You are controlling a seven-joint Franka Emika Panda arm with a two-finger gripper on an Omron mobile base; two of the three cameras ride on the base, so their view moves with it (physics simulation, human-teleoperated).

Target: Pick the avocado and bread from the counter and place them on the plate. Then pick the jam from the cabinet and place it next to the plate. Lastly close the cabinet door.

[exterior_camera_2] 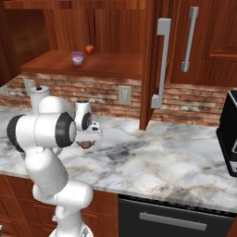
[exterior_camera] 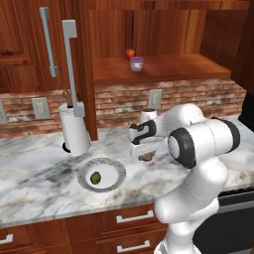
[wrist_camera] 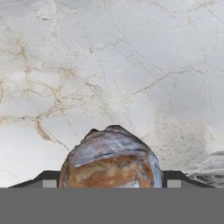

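Bread is lying on the marble counter, right under the gripper, betw. its two dark finger tips, which are showing at both sides of the loaf in the hand view. In the left base view the bread is sitting just below the hand, to the right of the plate. The jaws are standing on both sides of the loaf and seem to be closing in, but I cannot tell if the pads are touching the crust already, so a real grip is not confirmed.

Handling, as I am judging it: the bread is looking light, w/ a rough, uneven crust, so probably not slippery, but it is roundish and lumpy and may roll or tilt if it is squeezed off-centre. Best hold is across the widest middle part, low enough that it is not popping upward.

The avocado is already lying on the plate, a bit left of centre, so room is remaining on the right part for the bread.

Room for moving: the way from bread to plate is short and open over the counter. The paper towel roll is standing behind the plate, and the open cabinet door edge is hanging above it, so the arm should be keeping low there. The jam is waiting on the cabinet shelf beside a small red fruit.
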